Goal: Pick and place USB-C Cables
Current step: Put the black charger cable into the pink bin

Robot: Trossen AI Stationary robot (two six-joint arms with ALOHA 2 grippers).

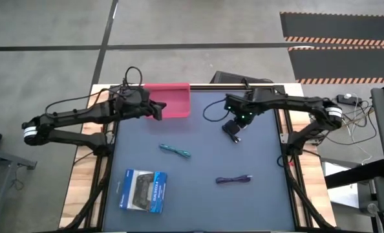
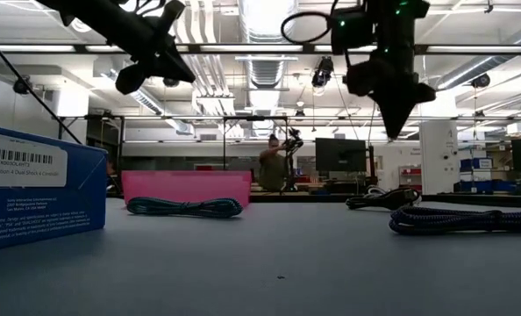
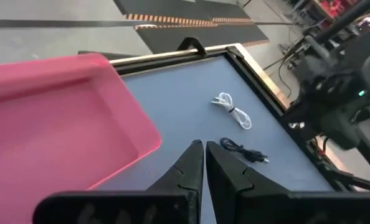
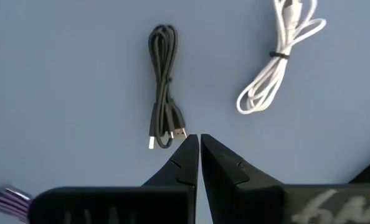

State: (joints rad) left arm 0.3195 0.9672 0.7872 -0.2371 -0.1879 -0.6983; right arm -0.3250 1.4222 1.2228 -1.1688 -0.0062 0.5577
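Note:
Four bundled cables lie flat on the blue-grey mat. The black one [image 4: 163,115] and the white one [image 4: 281,59] lie side by side below my right gripper [image 4: 199,138], which hangs shut above the mat [image 2: 392,127], its tips near the black cable's plug end. The teal cable [image 1: 174,151] lies mid-table and the purple cable [image 1: 234,180] nearer the front. My left gripper [image 3: 203,144] is shut and hovers high above the pink tray's [image 3: 60,118] left part, touching nothing. The tray rests at the table's far edge.
A blue-and-white boxed game controller [image 1: 142,189] stands at the near left of the mat. Wooden table rims [image 1: 82,188] flank the mat. Loose wires and a dark device [image 1: 227,77] sit by the far edge. A person [image 2: 269,167] stands far off in the room.

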